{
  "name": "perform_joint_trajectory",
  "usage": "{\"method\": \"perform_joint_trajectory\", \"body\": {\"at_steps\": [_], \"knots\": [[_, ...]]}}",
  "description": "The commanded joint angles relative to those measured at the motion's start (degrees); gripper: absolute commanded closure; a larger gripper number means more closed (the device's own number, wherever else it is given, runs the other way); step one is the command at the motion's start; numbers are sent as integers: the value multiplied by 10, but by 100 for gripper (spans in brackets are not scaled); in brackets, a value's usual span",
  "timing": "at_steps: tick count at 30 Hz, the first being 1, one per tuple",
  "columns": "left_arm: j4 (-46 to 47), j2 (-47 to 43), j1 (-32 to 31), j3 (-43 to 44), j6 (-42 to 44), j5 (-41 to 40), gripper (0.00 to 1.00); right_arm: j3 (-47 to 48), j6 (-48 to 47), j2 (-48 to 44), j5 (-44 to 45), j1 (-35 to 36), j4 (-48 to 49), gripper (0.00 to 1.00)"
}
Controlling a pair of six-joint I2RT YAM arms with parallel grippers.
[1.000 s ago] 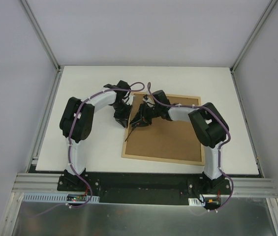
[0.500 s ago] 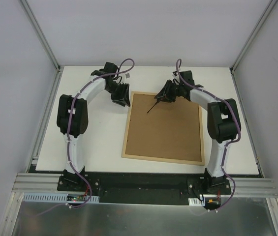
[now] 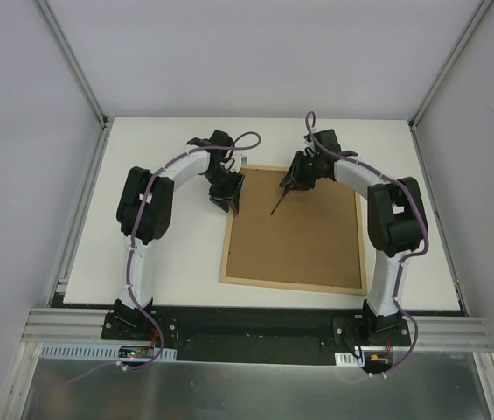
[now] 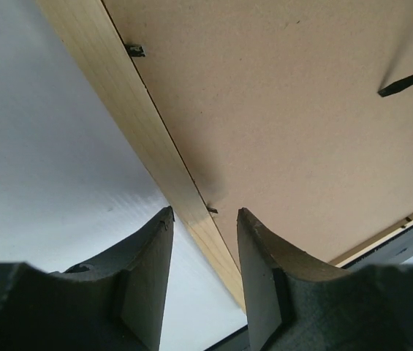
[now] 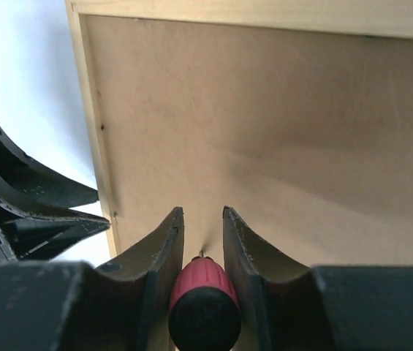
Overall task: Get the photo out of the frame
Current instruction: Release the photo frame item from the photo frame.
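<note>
Frame [image 3: 303, 241] of thin light wood lies flat on the white surface [image 3: 159, 254], right of the middle, with its brown fibreboard back turned up. Its front side faces down and cannot be seen, so no picture inside it shows.

In the top view both arms reach to the far end of the frame. The left gripper [image 3: 229, 199] is at the frame's left rail, near the far left corner. In its wrist view the left gripper [image 4: 205, 219] has its two fingers spread, with a clear gap and nothing pinched between them. The wooden rail runs diagonally under this gap. Two small metal tabs sit along the inner edge of the rail, one [image 4: 212, 210] just between the fingertips and one [image 4: 136, 51] farther along.

The right gripper [image 3: 295, 175] is over the far part of the brown back, near the far rail. In its wrist view the right gripper [image 5: 200, 219] pinches a screwdriver [image 5: 200, 307] by its red and black handle. The dark shaft of the screwdriver [image 3: 280, 203] points down and toward the left over the backing. Whether its tip touches the board, I cannot tell.
</note>
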Motion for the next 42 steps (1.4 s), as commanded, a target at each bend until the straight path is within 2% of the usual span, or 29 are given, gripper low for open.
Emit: {"method": "perform_joint_trajectory", "body": {"at_steps": [1, 5, 9, 16, 21, 28, 42], "knots": [[-36, -13, -10, -2, -2, -17, 61, -46, -79, -75, 87, 0, -51, 100], [-40, -9, -29, -2, -3, -45, 61, -87, -77, -87, 81, -1, -19, 100], [-41, 4, -31, 10, -5, -70, 61, -111, 1, -72, -10, -1, 62, 100], [-38, 3, -29, 12, -4, -44, 61, -23, 98, 14, -71, 22, 114, 100], [-21, -2, -10, 1, -4, 22, 62, 47, 139, 70, -89, 54, 120, 100], [-12, -2, 1, -20, -1, 48, 71, 113, 177, 131, -114, 84, 120, 100], [-10, -4, 3, -28, -5, 28, 84, 96, 184, 121, -120, 83, 127, 99]]}}
